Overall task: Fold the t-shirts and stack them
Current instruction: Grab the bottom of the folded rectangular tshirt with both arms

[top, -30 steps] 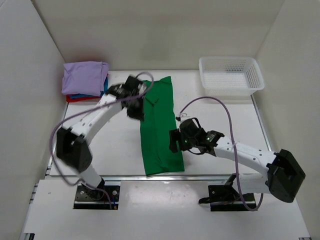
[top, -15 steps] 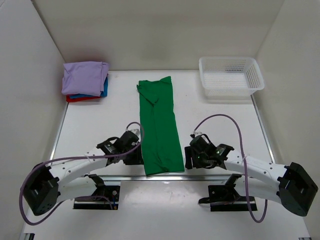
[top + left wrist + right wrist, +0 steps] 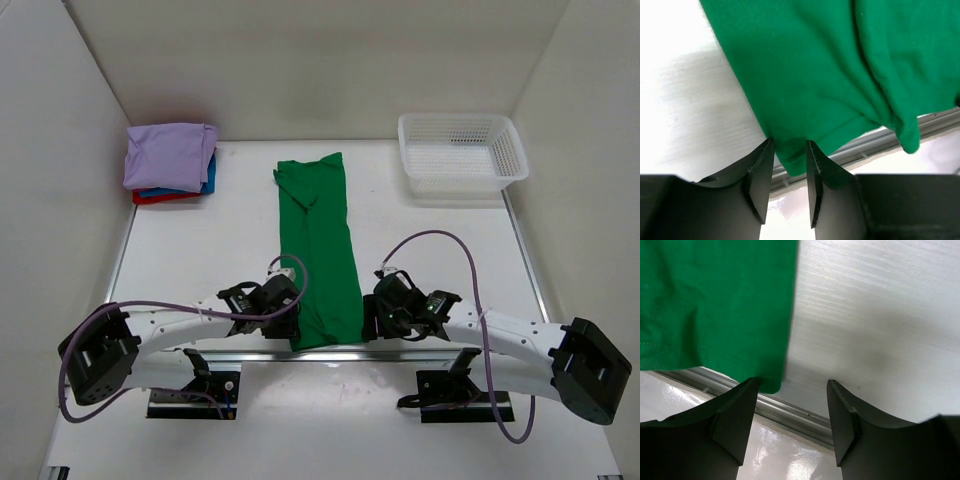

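Note:
The bright green t-shirt (image 3: pixel 320 250) lies flat as a long narrow strip down the middle of the table, its hem at the near edge. My left gripper (image 3: pixel 290 320) is low at the hem's left corner; in the left wrist view (image 3: pixel 790 145) its fingers stand a narrow gap apart with the green corner (image 3: pixel 795 160) between the tips. My right gripper (image 3: pixel 368 318) is at the hem's right corner; in the right wrist view (image 3: pixel 792 385) it is about half open, its left finger (image 3: pixel 735 415) touching the green corner (image 3: pixel 767 382). The lavender shirt (image 3: pixel 170 155) tops the blue (image 3: pixel 209 176) and red (image 3: pixel 150 197) folded ones at the far left.
A white mesh basket (image 3: pixel 462 150) stands at the far right. A metal rail (image 3: pixel 790 412) runs along the table's near edge just under both grippers. White walls close in the left, right and far sides.
My left arm has swung from the shirt's far collar end down to the near hem's left corner. My right gripper has moved nearer and slightly right to the hem's right corner.

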